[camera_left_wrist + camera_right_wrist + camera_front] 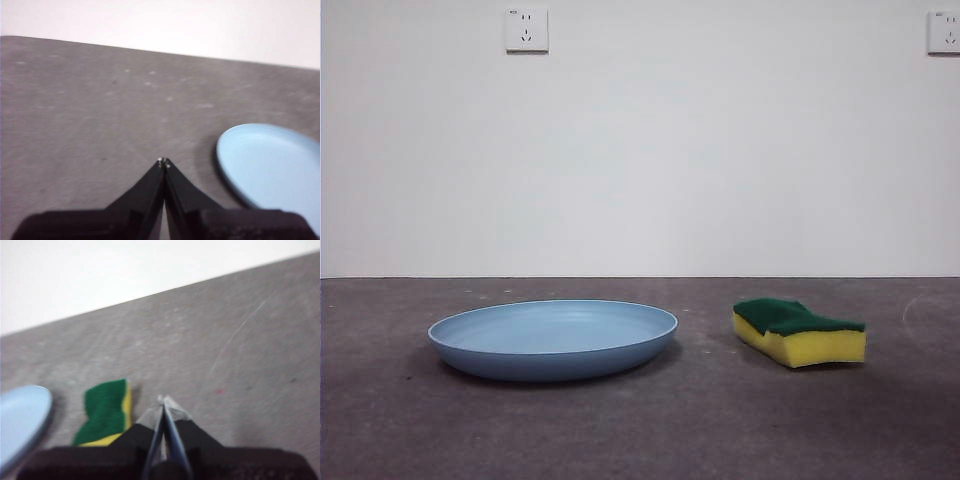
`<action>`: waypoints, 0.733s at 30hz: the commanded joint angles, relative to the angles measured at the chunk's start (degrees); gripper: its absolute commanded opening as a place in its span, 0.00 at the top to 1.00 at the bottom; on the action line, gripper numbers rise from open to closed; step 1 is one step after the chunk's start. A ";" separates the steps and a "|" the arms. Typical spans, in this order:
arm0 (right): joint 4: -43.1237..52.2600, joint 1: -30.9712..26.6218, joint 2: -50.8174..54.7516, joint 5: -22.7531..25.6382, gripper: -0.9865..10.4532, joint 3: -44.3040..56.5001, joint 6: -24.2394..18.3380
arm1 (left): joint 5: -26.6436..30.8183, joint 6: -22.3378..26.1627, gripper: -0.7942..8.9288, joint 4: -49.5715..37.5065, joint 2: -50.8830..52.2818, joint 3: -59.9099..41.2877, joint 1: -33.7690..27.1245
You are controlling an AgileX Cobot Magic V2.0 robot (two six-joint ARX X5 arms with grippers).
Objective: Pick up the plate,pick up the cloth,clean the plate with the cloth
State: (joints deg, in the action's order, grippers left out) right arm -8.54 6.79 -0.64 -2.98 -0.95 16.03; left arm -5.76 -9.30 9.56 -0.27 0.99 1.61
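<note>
The light-blue plate (553, 335) lies flat on the grey table, left of centre in the front view. The cloth is a yellow sponge with a dark green top (798, 331); it lies to the right of the plate, apart from it. My left gripper (163, 161) is shut and empty above bare table, with the plate (272, 167) off to one side of it. My right gripper (164, 400) is shut and empty, with the sponge (106, 411) close beside it and the plate's edge (20, 420) farther off. Neither arm shows in the front view.
The grey table (640, 430) runs back to a white wall with two power sockets (526, 29). Faint scratch marks (240, 332) show on the table surface in the right wrist view.
</note>
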 commanded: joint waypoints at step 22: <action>-13.92 0.04 -34.42 -16.28 0.92 -27.45 2.49 | -12.44 -3.65 0.92 15.32 -32.98 28.65 -0.07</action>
State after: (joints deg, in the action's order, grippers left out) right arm -22.11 6.79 -33.80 -18.79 -27.62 21.32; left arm -17.54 -16.47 24.18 -31.35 28.64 1.61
